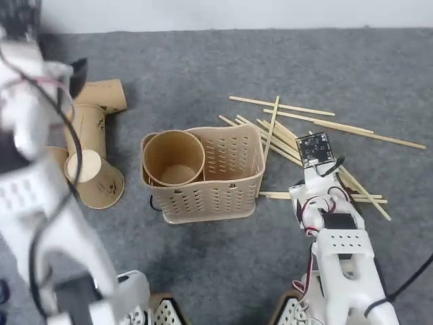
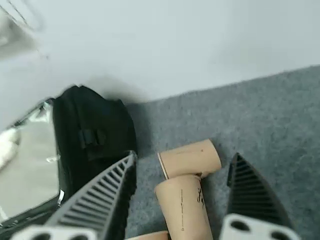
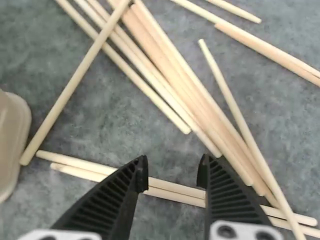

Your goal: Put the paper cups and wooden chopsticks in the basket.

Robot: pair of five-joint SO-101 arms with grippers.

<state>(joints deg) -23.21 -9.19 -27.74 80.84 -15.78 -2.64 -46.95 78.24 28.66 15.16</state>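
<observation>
Grey carpet (image 1: 203, 74) covers the table, with a pale wall behind. The basket (image 1: 230, 196) stands between the two arms and already holds one cup (image 1: 174, 157).

The right gripper (image 3: 172, 172) hangs low over the chopsticks, partly open and holding nothing. Just below its tips lies a pair of sticks (image 3: 170, 189). Their long axis runs from one jaw to the other, along the closing line rather than across it. I judge the wrist must turn before a pinch would catch them. The main bundle (image 3: 180, 95) lies ahead of the jaws on a slant.

The left gripper (image 2: 184, 159) is raised, wide open and empty. Ahead and below, in line with its gap, a lying cup (image 2: 182, 205) points away from the jaws. A second cup (image 2: 190, 157) lies crosswise at its far end, apparently touching it. This arm is the nearer one to the cups.
</observation>
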